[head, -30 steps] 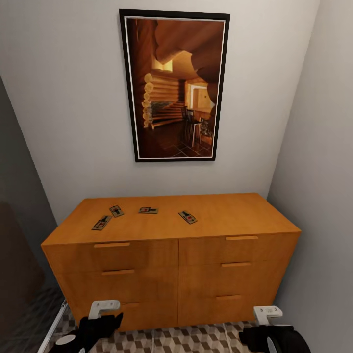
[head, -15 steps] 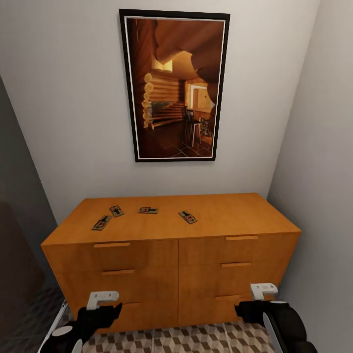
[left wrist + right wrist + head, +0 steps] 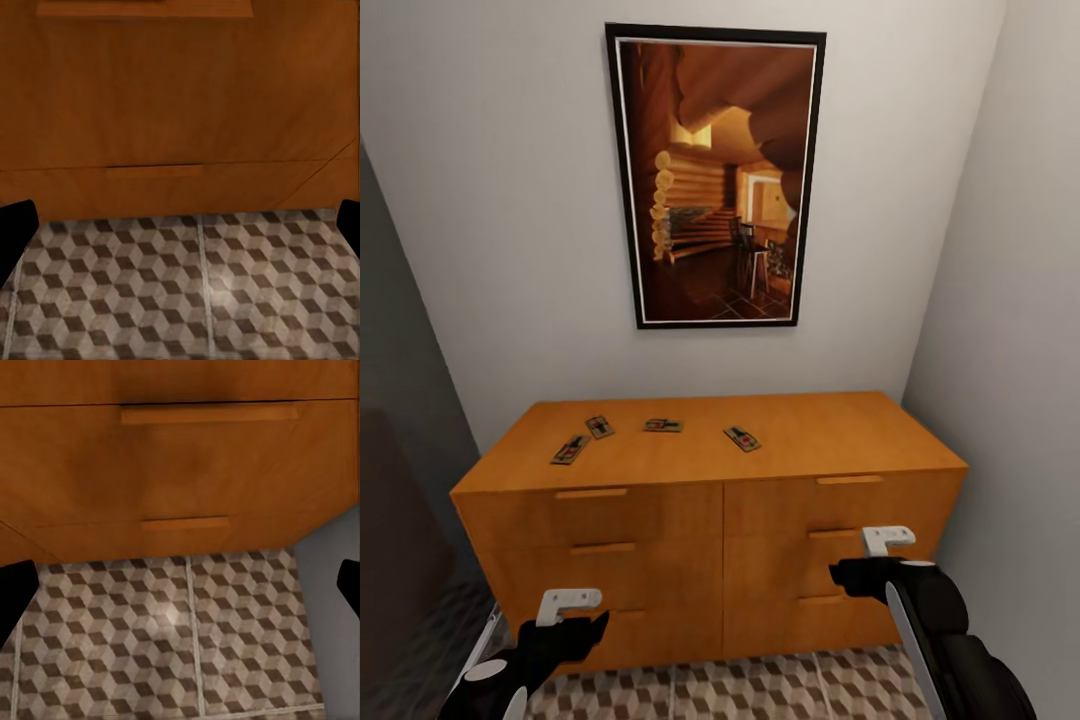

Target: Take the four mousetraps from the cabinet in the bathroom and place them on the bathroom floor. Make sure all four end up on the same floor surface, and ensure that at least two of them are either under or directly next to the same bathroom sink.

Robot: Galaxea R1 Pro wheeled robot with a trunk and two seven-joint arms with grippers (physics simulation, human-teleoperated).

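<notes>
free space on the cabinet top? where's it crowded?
Cabinet top: the right half, from the rightmost mousetrap to the side wall, is bare, as is the front strip. The four mousetraps crowd the left rear, near the framed picture wall.

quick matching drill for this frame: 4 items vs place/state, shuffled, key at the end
1. mousetraps
2. painting
3. right tool
4. floor

A. cube-patterned tiles
B. hung on the wall above the cabinet
C. flat on the cabinet top
D. raised before the drawer fronts, empty

Pairs: 1-C, 2-B, 3-D, 4-A
</notes>
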